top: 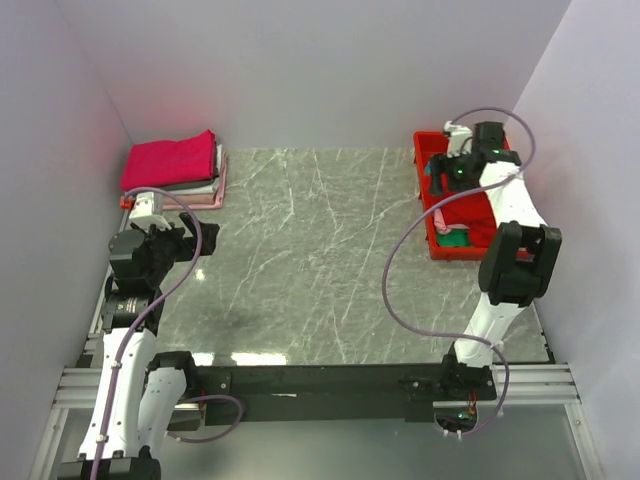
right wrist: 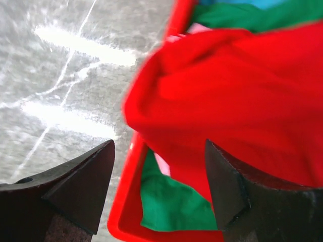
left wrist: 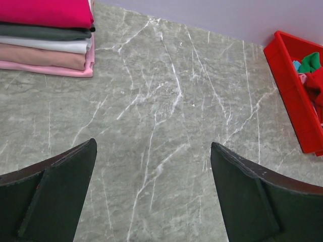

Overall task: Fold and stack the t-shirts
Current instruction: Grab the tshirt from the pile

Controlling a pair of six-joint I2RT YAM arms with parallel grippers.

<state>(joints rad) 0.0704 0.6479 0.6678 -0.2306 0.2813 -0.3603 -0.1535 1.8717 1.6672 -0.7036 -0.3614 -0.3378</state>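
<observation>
Right fingers (right wrist: 81, 186) straddle bin rim (right wrist: 126, 196) beside red t-shirt (right wrist: 227, 101).

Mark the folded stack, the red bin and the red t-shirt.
folded stack (top: 172, 163): top external view, on its top layer.
red bin (left wrist: 295, 108): left wrist view, on its long side wall.
red t-shirt (right wrist: 242, 96): right wrist view, middle of the bunched cloth.

Grey marble table (top: 320, 260), plain pale walls (top: 320, 70)
</observation>
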